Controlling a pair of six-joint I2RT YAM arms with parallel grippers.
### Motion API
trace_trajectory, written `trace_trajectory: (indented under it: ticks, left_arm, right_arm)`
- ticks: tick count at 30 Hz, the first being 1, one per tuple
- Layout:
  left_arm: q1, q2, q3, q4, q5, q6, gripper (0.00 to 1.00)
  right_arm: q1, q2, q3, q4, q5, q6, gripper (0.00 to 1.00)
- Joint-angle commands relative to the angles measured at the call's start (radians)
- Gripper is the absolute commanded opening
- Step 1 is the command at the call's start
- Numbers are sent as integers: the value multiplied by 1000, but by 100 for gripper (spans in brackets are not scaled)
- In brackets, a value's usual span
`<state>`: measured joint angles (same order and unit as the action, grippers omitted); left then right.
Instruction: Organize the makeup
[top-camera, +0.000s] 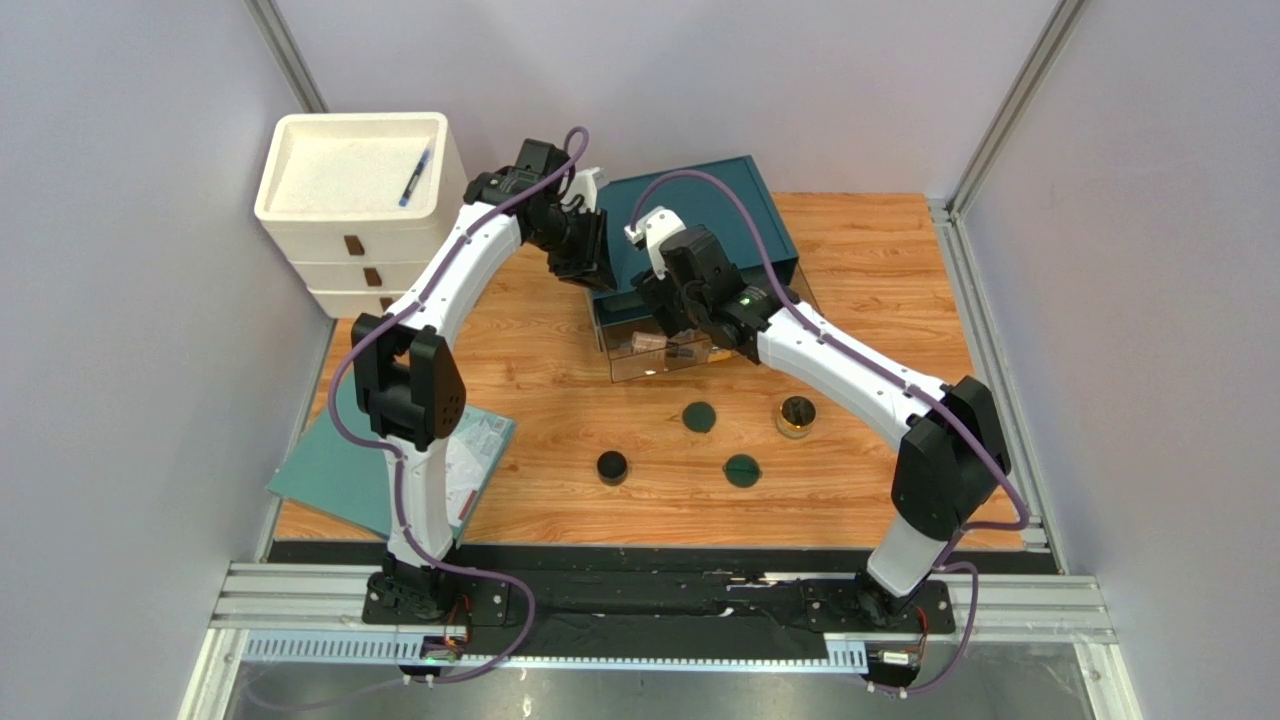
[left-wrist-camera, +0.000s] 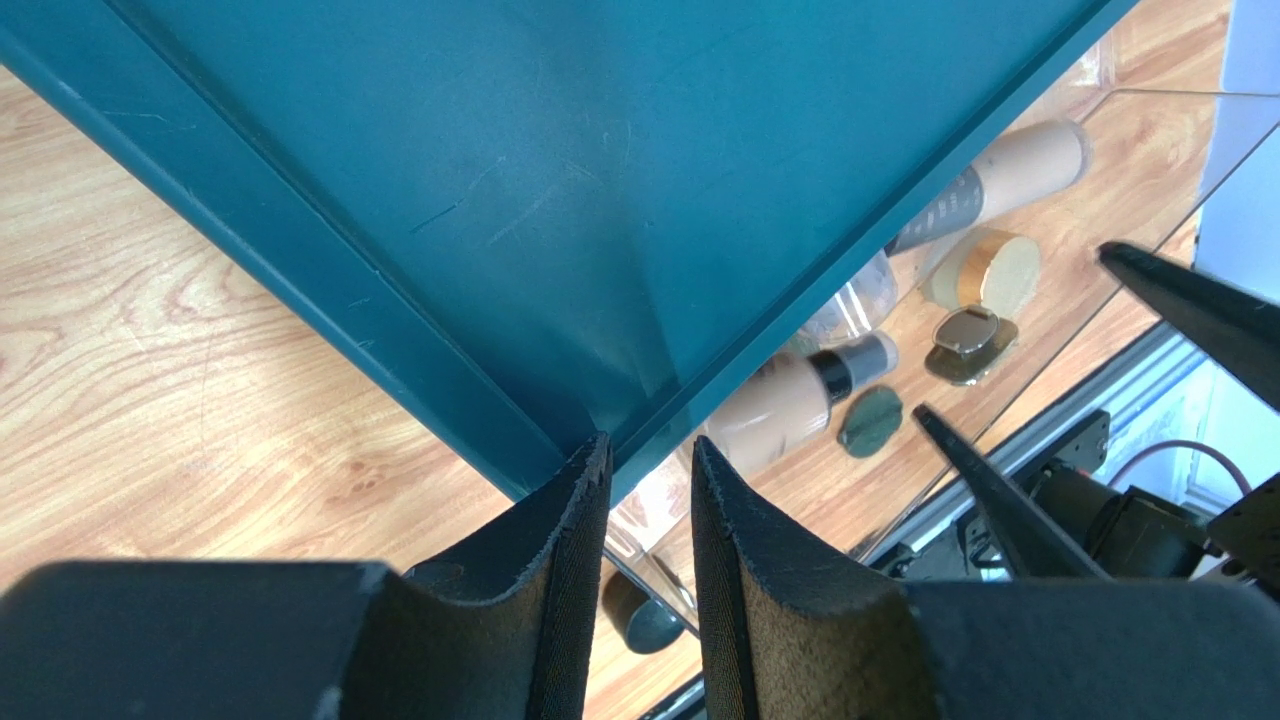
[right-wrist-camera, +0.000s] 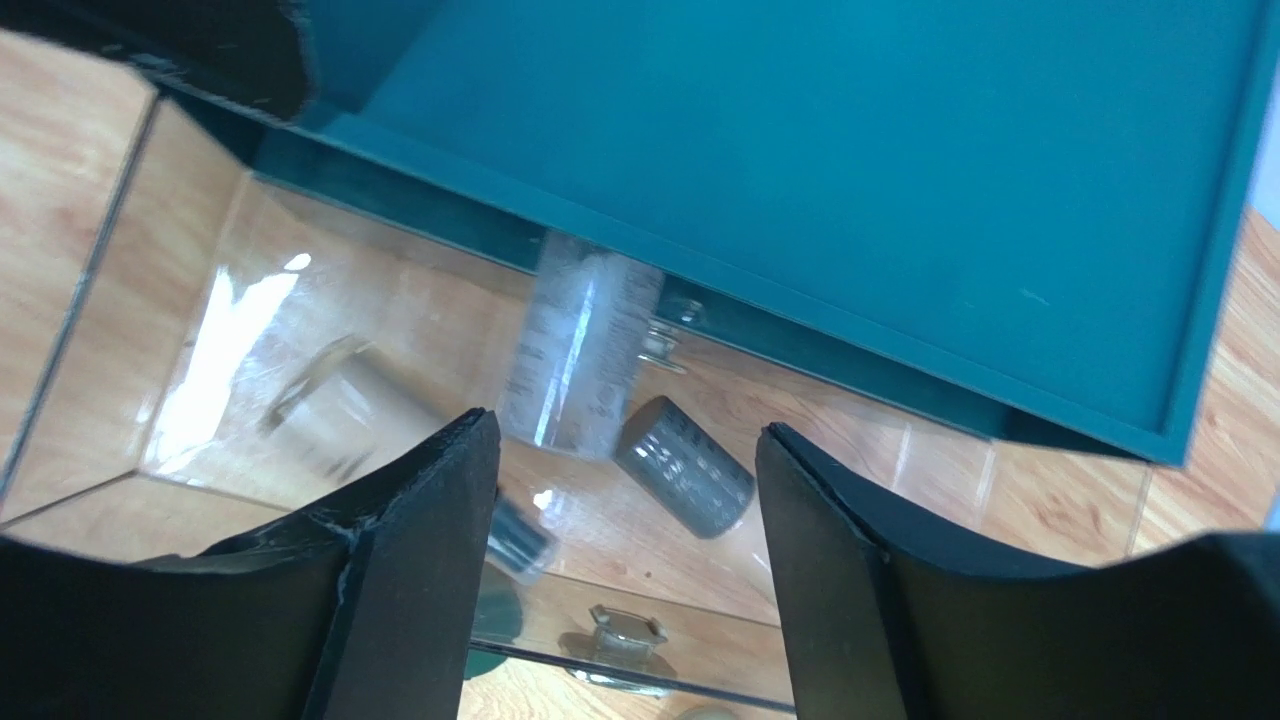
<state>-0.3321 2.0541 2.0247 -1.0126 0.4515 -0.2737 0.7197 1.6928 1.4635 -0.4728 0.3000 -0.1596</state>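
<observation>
My left gripper (left-wrist-camera: 649, 450) is shut on the corner rim of a teal lid (left-wrist-camera: 601, 180) and holds it tilted up over a clear box (top-camera: 706, 353). My right gripper (right-wrist-camera: 624, 443) hangs open and empty over the box's open side. Inside lie a clear plastic bottle (right-wrist-camera: 579, 353), a grey cylinder (right-wrist-camera: 684, 465) and tan foundation tubes (left-wrist-camera: 781, 405) with dark caps. On the table in front of the box stand a black round jar (top-camera: 612, 467), two dark green discs (top-camera: 697, 417) (top-camera: 741, 470) and a gold-rimmed compact (top-camera: 796, 416).
A white drawer unit (top-camera: 361, 210) stands at the back left with a blue pen (top-camera: 415, 176) in its top tray. A teal booklet (top-camera: 376, 465) lies at the front left, by the left arm's base. Grey walls close in both sides.
</observation>
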Motion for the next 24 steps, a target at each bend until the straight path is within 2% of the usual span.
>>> trace_trajectory:
  ticks: [1, 2, 3, 4, 6, 8, 11, 12, 13, 14, 18, 24]
  left_arm:
    - [13, 38, -37, -196, -89, 54, 35]
    - [13, 38, -32, -196, -91, 54, 35]
    - [13, 38, -32, -199, -93, 56, 35]
    - [13, 40, -31, -199, -93, 56, 35]
    - [13, 38, -23, -201, -94, 56, 35]
    - [13, 43, -15, -204, -93, 54, 35]
    - [13, 46, -12, -202, -88, 53, 35]
    - [13, 47, -12, -201, -88, 51, 35]
    - [13, 52, -11, -201, -86, 53, 35]
    - [13, 54, -9, -199, -86, 54, 35]
    - [13, 60, -11, -202, -80, 54, 35]
    - [13, 64, 8, -213, -79, 59, 35]
  right_arm:
    - [3, -73, 34, 3, 131, 78, 66]
    - [3, -85, 34, -7, 145, 98, 67]
    - [3, -113, 38, -44, 192, 127, 63]
    - [3, -126, 38, -61, 223, 225, 63]
    - [3, -183, 29, -107, 263, 316, 61]
    - [3, -231, -17, -113, 228, 408, 59]
    - [-3, -343, -127, -80, 157, 569, 40]
    - [-14, -370, -161, -38, 102, 603, 18]
    - [-25, -428, -239, -17, 75, 645, 4]
    - [-34, -450, -270, 2, 51, 734, 0]
    - [-94, -544, -432, 100, -102, 890, 0]
    - [-94, -553, -532, 34, -108, 922, 0]
